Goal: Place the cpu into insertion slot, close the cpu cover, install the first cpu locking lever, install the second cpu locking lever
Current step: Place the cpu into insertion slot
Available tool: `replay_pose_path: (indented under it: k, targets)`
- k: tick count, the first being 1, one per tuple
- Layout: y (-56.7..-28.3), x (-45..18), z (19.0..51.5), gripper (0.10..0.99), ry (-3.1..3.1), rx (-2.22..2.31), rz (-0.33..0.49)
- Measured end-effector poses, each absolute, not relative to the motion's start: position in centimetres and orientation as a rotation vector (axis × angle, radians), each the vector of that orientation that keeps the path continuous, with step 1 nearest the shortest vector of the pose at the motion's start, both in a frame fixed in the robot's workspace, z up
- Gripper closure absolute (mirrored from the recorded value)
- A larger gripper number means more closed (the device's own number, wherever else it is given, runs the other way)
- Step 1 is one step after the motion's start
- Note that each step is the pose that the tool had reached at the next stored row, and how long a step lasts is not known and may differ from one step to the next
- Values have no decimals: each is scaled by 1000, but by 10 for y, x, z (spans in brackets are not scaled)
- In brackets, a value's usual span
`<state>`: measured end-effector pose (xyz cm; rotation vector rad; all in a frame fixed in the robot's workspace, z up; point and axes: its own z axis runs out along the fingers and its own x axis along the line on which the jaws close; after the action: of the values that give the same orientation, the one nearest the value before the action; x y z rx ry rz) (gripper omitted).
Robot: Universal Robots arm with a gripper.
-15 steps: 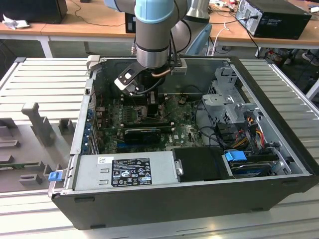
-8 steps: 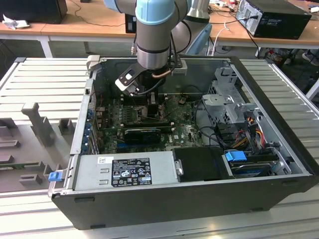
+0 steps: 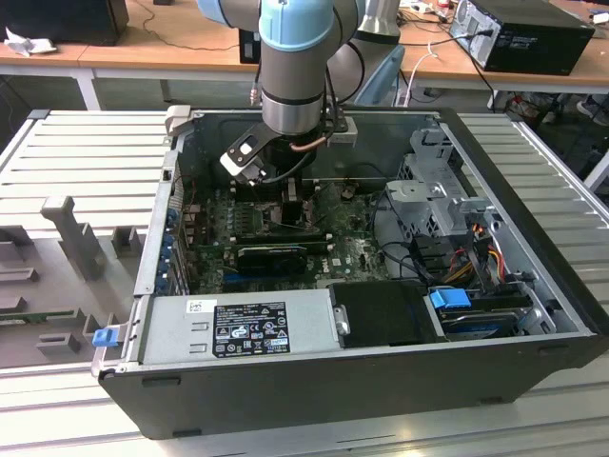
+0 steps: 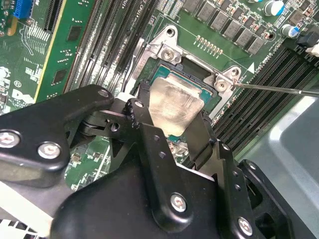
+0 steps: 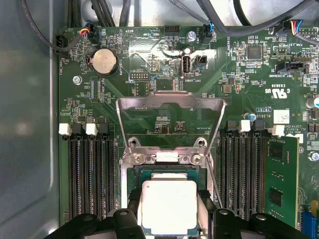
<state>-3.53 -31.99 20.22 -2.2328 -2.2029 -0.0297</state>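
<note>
Grey slatted tabletop (image 3: 533,171) carries an open black computer case (image 3: 381,392), the arm (image 3: 295,67) reaching down to its green motherboard (image 5: 144,59). The black two-finger gripper (image 5: 169,211) clamps opposite edges of the small square silver-topped cpu (image 5: 169,204), which hangs squarely over the dark metal-rimmed insertion slot (image 5: 168,173); whether it is seated is unclear. The thin silver windowed cpu cover (image 5: 169,98) lies swung back beyond the slot, clear of the chip.
</note>
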Motion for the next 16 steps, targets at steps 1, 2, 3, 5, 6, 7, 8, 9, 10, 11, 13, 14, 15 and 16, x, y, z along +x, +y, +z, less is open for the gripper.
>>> replay_pose_path:
  k: [1, 2, 3, 5, 6, 7, 8, 9, 10, 11, 13, 14, 15, 16]
  targets:
    - [-320, -35, 202, 557, -2203, -2233, -30]
    - [-320, -35, 202, 557, -2203, -2233, -30]
    - [-320, -35, 202, 557, -2203, -2233, -30]
    - [-320, -35, 202, 545, -2203, -2233, -30]
    - [-320, -35, 202, 482, -2203, -2233, -30]
    - [-320, -35, 202, 482, -2203, -2233, -30]
    - [-320, -35, 202, 482, -2203, -2233, -30]
    - [-320, -35, 202, 482, -2203, -2233, -30]
    - [-320, -35, 202, 482, -2203, -2233, -31]
    - [-320, -35, 202, 482, -2203, -2233, -29]
    - [-320, -35, 204, 482, -2204, -2234, -27]
    - [-320, -35, 204, 482, -2204, -2234, -27]
    - [-320, -35, 205, 482, -2204, -2234, -27]
    - [-320, -35, 206, 482, -2204, -2234, -27]
